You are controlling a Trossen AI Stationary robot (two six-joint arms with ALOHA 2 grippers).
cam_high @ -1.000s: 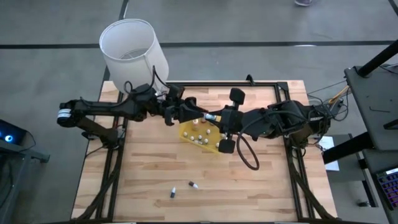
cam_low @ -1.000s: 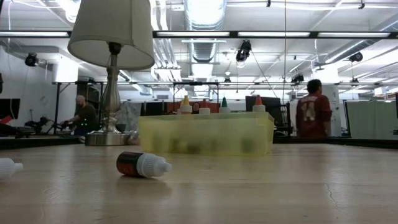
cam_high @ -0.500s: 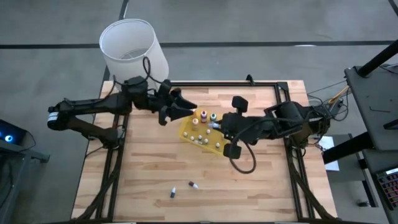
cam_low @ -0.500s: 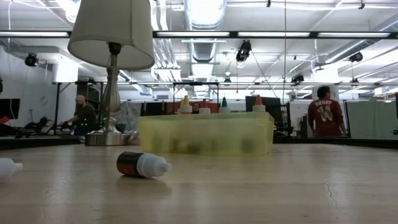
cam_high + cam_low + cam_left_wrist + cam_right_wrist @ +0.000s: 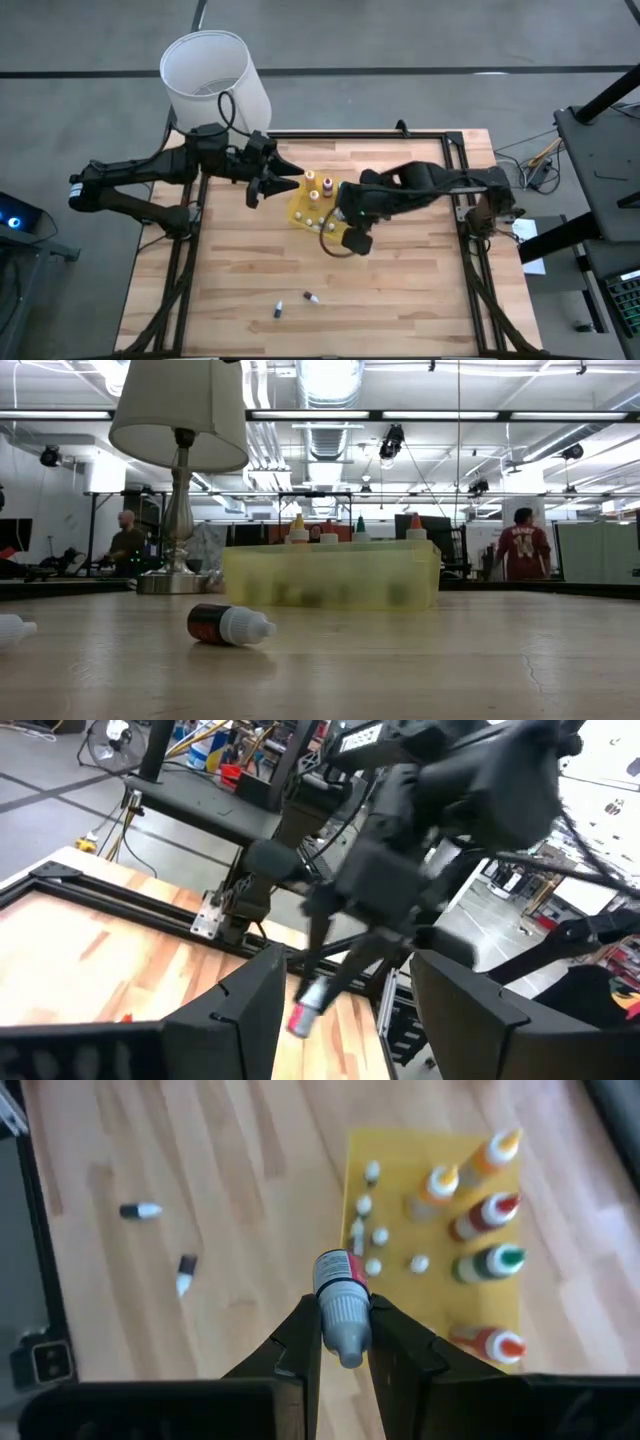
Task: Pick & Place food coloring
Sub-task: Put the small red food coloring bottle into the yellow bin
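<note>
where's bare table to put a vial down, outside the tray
Bare wood runs along the table's near edge right of the two loose vials, and left of them. Crowded: around the yellow tray, where both grippers meet.

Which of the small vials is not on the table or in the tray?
The red-labelled vial with the grey cap: the right pincer holds it above the yellow tray; two others lie on the table.

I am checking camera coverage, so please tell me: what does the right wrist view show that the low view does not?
Only the right wrist view: the right gripper holding a small red-labelled vial with a grey cap. Only the low view: a white-shaded table lamp and a person in a red shirt behind. Both: the yellow plastic tray with tall squeeze bottles, plus loose vials on the wooden table.
</note>
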